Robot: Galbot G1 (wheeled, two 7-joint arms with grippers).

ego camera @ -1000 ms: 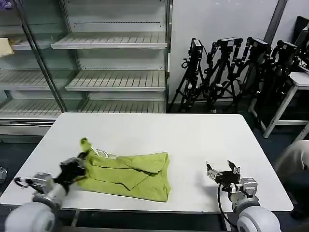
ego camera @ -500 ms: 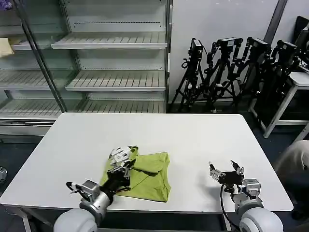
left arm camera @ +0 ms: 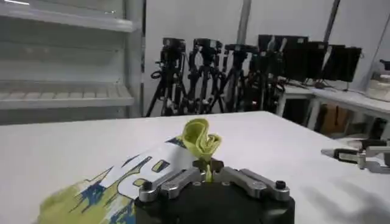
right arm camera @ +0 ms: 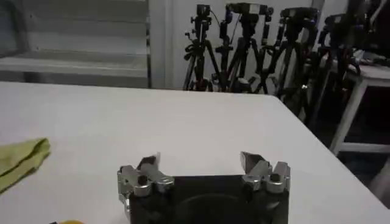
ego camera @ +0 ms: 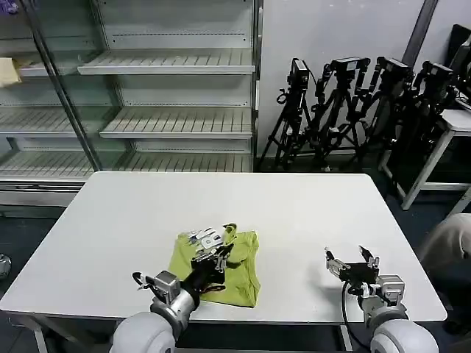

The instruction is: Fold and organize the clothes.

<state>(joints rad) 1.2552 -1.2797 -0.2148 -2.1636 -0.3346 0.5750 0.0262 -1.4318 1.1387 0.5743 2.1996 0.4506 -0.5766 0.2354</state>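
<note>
The lime green T-shirt [ego camera: 234,273] lies bunched on the white table [ego camera: 294,213], near its front edge and a little left of centre. My left gripper [ego camera: 219,254] is shut on a fold of the shirt [left arm camera: 203,139], holding it up over the rest of the cloth. The turned-over part shows the white and dark print [left arm camera: 140,170]. Off to the right, near the front edge, my right gripper [ego camera: 352,263] stands open well above the table with nothing between its fingers [right arm camera: 202,164]. A corner of the shirt [right arm camera: 21,158] shows in the right wrist view.
Metal shelves [ego camera: 169,110] stand behind the table, with a small pale-yellow item [ego camera: 9,71] at the far left. Camera tripods [ego camera: 353,110] cluster at the back right beside another white table [ego camera: 456,125]. The table's back half is bare.
My left gripper has carried the shirt's left edge rightward across the table, folding it over the rest and showing the print. The right gripper has drifted slightly right and toward the front edge.
</note>
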